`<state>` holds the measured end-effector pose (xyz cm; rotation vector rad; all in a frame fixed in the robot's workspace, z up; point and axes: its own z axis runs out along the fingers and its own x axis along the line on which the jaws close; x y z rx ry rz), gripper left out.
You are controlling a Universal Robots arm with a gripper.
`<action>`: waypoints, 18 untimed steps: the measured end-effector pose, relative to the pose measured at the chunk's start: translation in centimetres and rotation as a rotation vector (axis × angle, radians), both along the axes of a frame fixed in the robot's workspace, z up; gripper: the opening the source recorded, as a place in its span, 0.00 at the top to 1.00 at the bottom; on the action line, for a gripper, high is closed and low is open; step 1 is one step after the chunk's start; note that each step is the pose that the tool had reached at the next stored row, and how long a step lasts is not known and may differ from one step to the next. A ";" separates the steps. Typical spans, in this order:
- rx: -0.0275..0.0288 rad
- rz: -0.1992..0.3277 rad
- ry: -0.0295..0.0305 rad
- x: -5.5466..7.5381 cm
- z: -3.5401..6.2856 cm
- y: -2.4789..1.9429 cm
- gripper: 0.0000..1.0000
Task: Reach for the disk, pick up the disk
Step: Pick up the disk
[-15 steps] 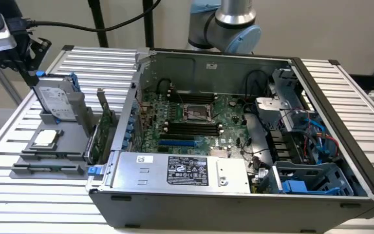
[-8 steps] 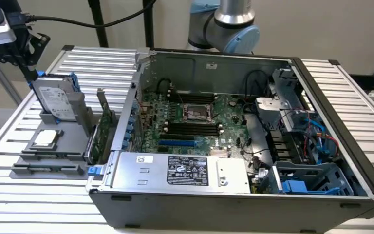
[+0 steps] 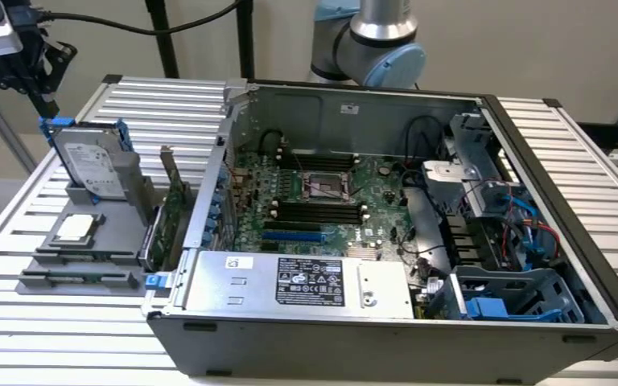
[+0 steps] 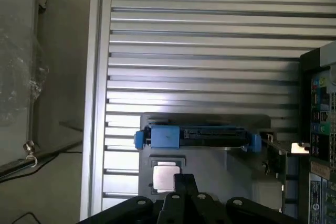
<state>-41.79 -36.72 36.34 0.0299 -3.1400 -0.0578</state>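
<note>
The disk point(image 3: 87, 159) stands upright on its edge in a grey holder point(image 3: 110, 211) at the exterior view's left, on the slatted table beside the open computer case. It is silver-grey with a white label and a bright blue carrier. My gripper point(image 3: 43, 103) hangs just above the disk's top corner, close to the blue frame, and holds nothing. In the wrist view the disk point(image 4: 197, 136) appears edge-on, a little way from my gripper point(image 4: 185, 184).
A small square silver chip point(image 3: 76, 227) lies on the holder in front of the disk, also seen in the wrist view as the chip point(image 4: 164, 176). The open computer case point(image 3: 395, 209) fills the middle. A circuit card point(image 3: 170, 213) stands between holder and case.
</note>
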 end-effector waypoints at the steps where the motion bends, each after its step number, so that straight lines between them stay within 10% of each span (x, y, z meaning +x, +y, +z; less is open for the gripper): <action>1: -0.0002 0.000 0.0000 -0.2 0.00 0.39 0.89; 6: -0.0005 0.000 -0.0002 -0.9 -0.01 2.04 0.89; 18: -0.0010 0.106 -0.0001 -0.9 0.00 2.17 0.89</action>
